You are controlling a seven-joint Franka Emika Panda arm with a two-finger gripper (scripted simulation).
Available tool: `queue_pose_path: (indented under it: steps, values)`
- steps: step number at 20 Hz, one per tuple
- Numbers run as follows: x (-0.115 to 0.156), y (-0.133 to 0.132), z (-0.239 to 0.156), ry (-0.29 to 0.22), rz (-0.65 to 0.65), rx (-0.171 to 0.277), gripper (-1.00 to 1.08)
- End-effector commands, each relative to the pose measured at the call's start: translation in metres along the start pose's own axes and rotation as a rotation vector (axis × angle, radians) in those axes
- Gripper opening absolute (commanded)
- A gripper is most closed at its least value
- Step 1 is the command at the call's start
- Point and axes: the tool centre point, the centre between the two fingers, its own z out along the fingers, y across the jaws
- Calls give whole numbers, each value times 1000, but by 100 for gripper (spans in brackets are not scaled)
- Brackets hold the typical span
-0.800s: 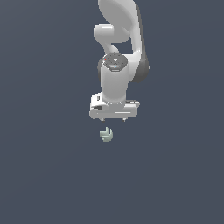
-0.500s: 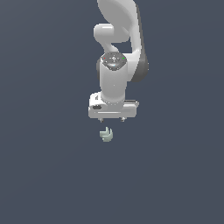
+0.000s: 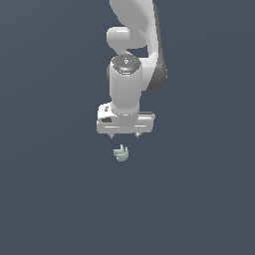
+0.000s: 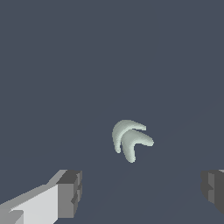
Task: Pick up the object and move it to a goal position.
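The object (image 3: pixel 121 153) is a tiny pale grey-green lump with curved lobes, lying on the dark grey floor. In the wrist view the object (image 4: pixel 130 140) shows its two curved lobes. My white gripper (image 3: pixel 124 135) hangs just above and behind it, apart from it, fingers pointing down. The gripper (image 4: pixel 142 192) is open and empty: its grey fingertips (image 4: pixel 70 193) stand wide apart, with the object lying ahead of the gap between them.
The white arm (image 3: pixel 134 55) rises from the gripper to the top edge of the exterior view. Plain dark grey floor (image 3: pixel 50 199) spreads all around; nothing else shows.
The gripper has shifted slightly toward the exterior view's left and a little higher. The object has not moved.
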Motion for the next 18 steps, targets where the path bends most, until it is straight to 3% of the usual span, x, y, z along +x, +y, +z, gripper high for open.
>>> queue_pose_path:
  steps: [1,10,18]
  values:
    - [0,0,1,-1,7,1,100]
    - [1,1,13,-5,123,8,100]
    - [2,3,34,-14,324,17,100]
